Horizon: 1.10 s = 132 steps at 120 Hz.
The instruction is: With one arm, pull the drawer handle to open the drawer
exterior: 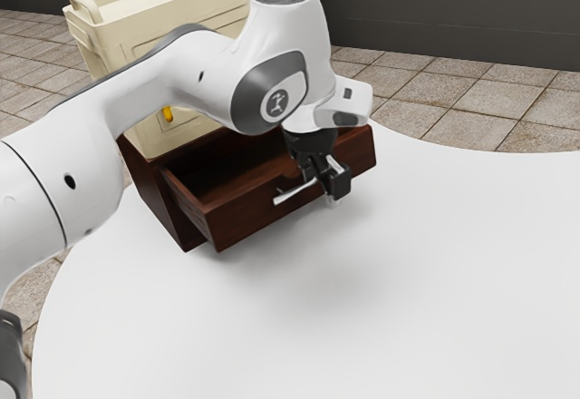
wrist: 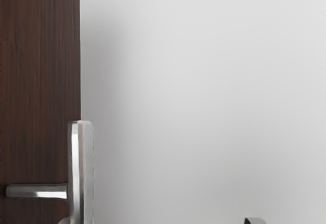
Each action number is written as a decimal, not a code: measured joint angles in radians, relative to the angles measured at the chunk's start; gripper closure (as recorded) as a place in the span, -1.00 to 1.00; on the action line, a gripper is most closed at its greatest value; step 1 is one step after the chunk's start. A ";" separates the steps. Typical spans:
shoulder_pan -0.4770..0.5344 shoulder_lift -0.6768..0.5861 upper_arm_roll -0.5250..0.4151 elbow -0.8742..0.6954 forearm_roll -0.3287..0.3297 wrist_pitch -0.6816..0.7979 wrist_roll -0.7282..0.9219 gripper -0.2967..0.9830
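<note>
The dark wooden drawer (exterior: 263,201) stands pulled out of its cabinet (exterior: 149,186), its inside exposed. My gripper (exterior: 319,190) is at the drawer's front, by the silver handle (exterior: 292,193), with its fingers apart. In the wrist view, the handle (wrist: 81,170) runs beside the drawer front (wrist: 38,81), joined to it by a post. The gripper (wrist: 159,221) is open there too, one fingertip (wrist: 255,221) standing well away from the handle across the white surface. Whether the other finger touches the handle cannot be told.
A cream-coloured crate (exterior: 181,9) with a raised grip rests above the cabinet, partly behind the arm. The round white table (exterior: 381,299) extends in front of the drawer and toward the exterior view's right. Tiled floor (exterior: 498,100) and a dark wall (exterior: 453,14) lie beyond.
</note>
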 joint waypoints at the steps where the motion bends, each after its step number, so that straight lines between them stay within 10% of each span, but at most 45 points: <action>1: 0.000 0.000 0.000 0.000 0.000 0.000 0.000 -0.07; 132: -0.005 -0.042 0.003 0.000 -0.014 -0.056 -0.016 0.01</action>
